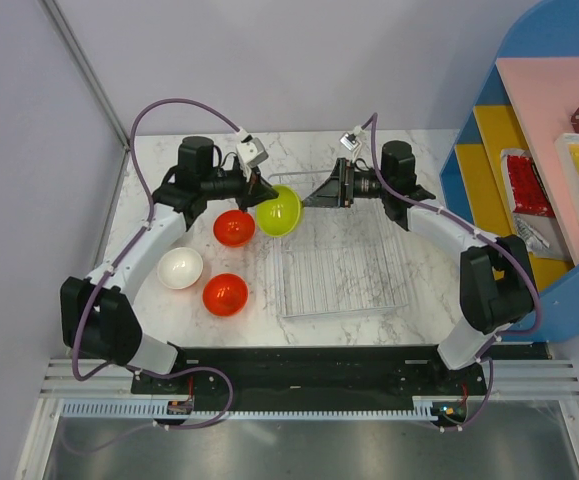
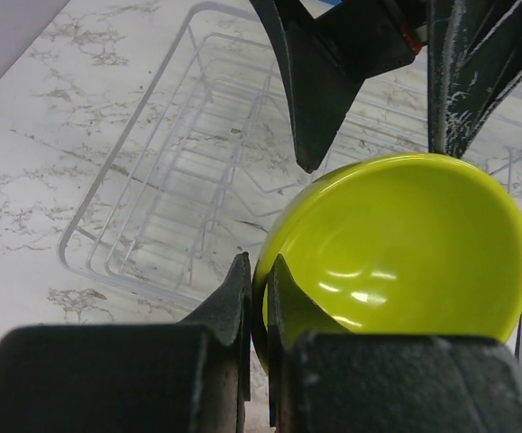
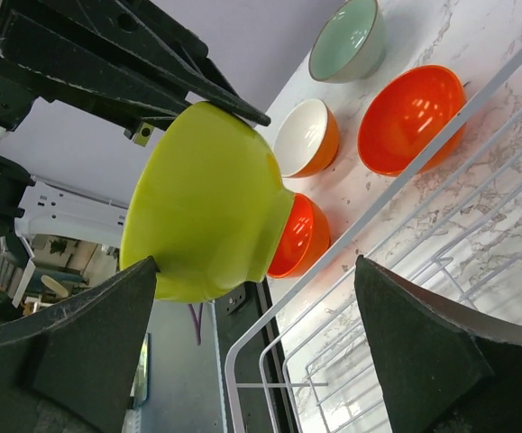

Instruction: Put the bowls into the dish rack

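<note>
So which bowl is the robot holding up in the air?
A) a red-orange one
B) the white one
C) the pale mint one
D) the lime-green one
D: the left gripper is pinched shut on the rim of the lime-green bowl, holding it up by the dish rack.

The top external camera is looking down from behind the near edge, taking in the whole marble table (image 1: pixel 299 150). The wrist cameras are sitting close, facing each other across the lime-green bowl (image 2: pixel 405 244), both also catching the dish rack (image 3: pixel 459 262).
</note>
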`<state>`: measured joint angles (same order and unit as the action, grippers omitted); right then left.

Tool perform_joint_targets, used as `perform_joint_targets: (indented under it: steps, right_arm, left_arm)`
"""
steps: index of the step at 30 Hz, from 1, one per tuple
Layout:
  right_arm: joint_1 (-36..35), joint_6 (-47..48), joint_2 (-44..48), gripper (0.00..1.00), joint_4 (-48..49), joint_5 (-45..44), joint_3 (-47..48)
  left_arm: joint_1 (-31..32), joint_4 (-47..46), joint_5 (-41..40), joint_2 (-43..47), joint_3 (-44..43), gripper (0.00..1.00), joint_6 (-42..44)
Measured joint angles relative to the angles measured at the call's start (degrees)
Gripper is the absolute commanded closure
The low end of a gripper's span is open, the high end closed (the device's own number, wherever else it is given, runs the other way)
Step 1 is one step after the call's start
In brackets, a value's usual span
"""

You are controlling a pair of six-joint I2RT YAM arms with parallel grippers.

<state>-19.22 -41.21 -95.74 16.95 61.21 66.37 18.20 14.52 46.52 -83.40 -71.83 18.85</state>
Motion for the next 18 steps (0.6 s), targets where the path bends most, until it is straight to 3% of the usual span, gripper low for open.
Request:
perform_joint_targets:
  steps: [18]
  right_arm:
    - [-1.2,-7.4,-1.9,0.04,8.5,5.2,-0.4]
  left_arm:
    - [2.3,-5.2,-9.9,-0.4,0.3,0.98,-0.4]
